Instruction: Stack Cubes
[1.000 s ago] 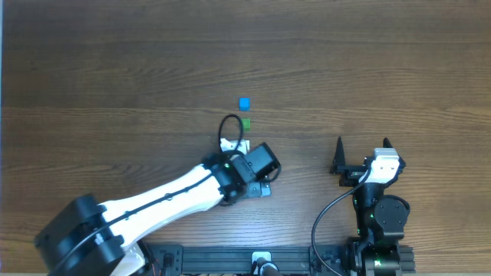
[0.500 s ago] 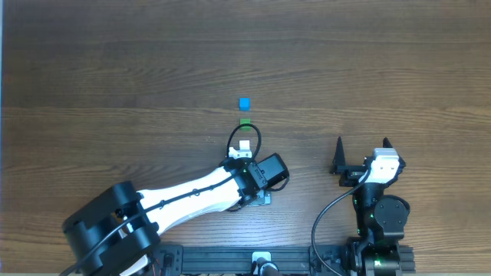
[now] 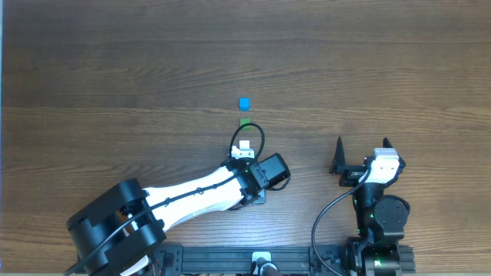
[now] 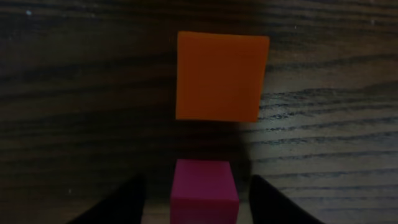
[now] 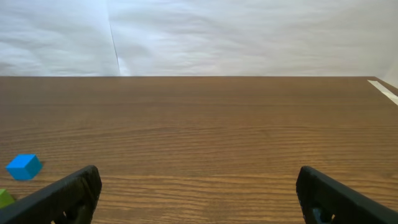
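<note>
An orange cube (image 4: 222,76) lies on the wooden table, and a magenta cube (image 4: 204,198) sits just in front of it. My left gripper (image 4: 199,186) is low over the table and open. The magenta cube stands between its dark fingers (image 4: 127,202) with a gap on each side. From above, the left arm's wrist (image 3: 257,170) is at the table's middle. A green cube (image 3: 245,123) lies just beyond it, and a blue cube (image 3: 244,103) a little farther. My right gripper (image 3: 362,149) stands open at the right, holding nothing. It faces bare table, with the blue cube (image 5: 23,166) and green cube (image 5: 5,198) only at the left edge of its view.
The brown wooden table (image 3: 115,69) stretches wide to the left, the far side and the right. A white sheet (image 5: 249,37) hangs behind the table's far edge. A pale tape strip (image 5: 385,92) marks the far right corner.
The left arm's wrist has swung to the right and slightly away from the green cube, mostly in the first half second. The right arm has not moved.
</note>
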Tool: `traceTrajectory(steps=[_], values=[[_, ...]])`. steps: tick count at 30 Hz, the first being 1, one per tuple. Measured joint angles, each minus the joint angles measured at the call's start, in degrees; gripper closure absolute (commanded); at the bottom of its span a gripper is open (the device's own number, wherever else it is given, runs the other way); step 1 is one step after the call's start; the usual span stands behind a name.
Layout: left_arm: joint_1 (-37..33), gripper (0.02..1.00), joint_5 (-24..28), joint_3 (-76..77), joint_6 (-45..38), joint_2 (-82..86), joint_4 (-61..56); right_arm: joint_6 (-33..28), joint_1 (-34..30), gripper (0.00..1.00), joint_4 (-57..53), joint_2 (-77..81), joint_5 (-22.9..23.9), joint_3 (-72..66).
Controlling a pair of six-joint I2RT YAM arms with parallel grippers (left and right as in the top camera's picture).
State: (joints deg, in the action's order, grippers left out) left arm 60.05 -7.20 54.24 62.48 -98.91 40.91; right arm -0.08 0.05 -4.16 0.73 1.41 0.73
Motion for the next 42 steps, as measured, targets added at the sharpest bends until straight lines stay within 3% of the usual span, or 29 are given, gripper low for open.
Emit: traceTrajectory(steps=[9, 17, 26, 33, 42], values=[[0.0, 0.621, -0.3, 0.0, -0.3, 0.0, 0.0, 0.0, 0.0, 0.007, 0.0, 0.0, 0.0, 0.0], [0.0, 0.84, -0.3, 0.0, -0.6, 0.0, 0.0, 0.0, 0.0, 0.007, 0.0, 0.0, 0.0, 0.0], [0.0, 0.98, -0.3, 0.3, -0.7, 0.1, 1.1, 0.0, 0.0, 0.007, 0.0, 0.0, 0.0, 0.0], [-5.0, 0.982, -0.8, 12.4, -2.1, 3.1, 15.1, 0.0, 0.0, 0.007, 0.0, 0.0, 0.0, 0.0], [-15.2, 0.98, -1.6, 28.0, -8.8, 1.0, 17.4, 0.0, 0.0, 0.007, 0.0, 0.0, 0.0, 0.0]])
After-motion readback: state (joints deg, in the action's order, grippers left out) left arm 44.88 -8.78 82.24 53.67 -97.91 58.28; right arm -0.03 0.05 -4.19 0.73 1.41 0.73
